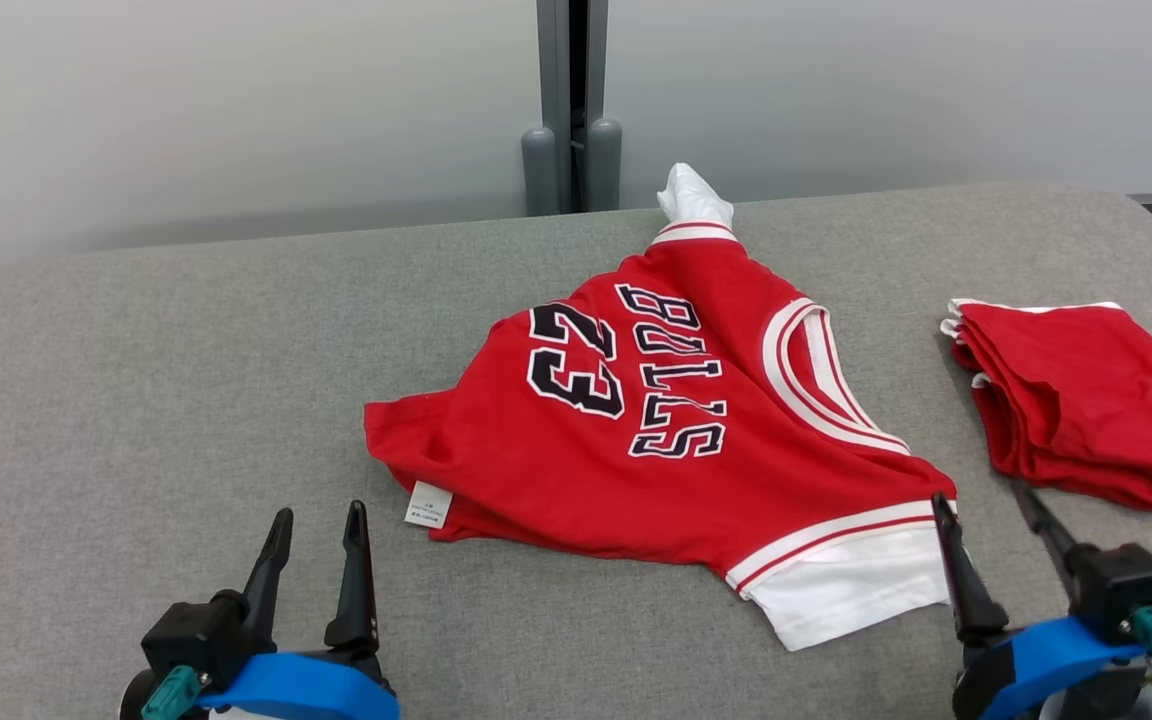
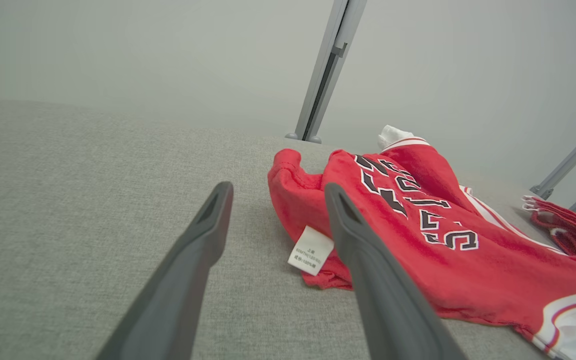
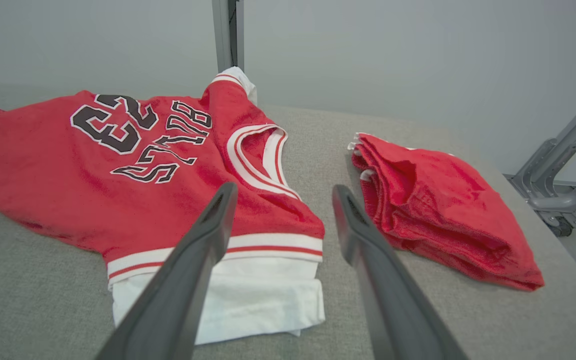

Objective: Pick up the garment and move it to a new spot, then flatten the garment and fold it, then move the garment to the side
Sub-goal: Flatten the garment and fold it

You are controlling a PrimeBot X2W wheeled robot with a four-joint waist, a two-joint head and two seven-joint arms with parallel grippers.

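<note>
L gripper (image 1: 318, 510): by the bench's front edge, left side; fingers spread wide, nothing between them, tips aimed at the hem corner
R gripper (image 1: 978, 493): front edge, right side; fingers apart and empty, tips just beside the near sleeve
Bench (image 1: 136, 400): grey padded top, carries everything
Care tag (image 1: 428, 504): small white label at the hem corner nearest the L gripper, lying on the bench
Near sleeve (image 1: 851, 585): white w/ red-white band, flat, closest to the front edge
Garment (image 1: 636, 450): red jersey, mid bench, print side up, hem to the left, collar (image 1: 816, 370) to the right; rumpled, hem bunched, not yet flat
Handling: prob. light, soft, limp knit; will sag and drag, no stiffness, not fragile; cloth on cloth may cling rather than slide
Where to grip: prob. best at doubled edges, i.e. hem corner by the tag for L and the banded sleeve or shoulder for R; pinch low enough to catch both layers
Far sleeve (image 1: 693, 195): white end sticking up at the bench's back edge
Folded pile (image 1: 1076, 400): red cloth near the right edge, apart from the jersey
Post (image 1: 572, 110): grey upright behind the back edge
</note>
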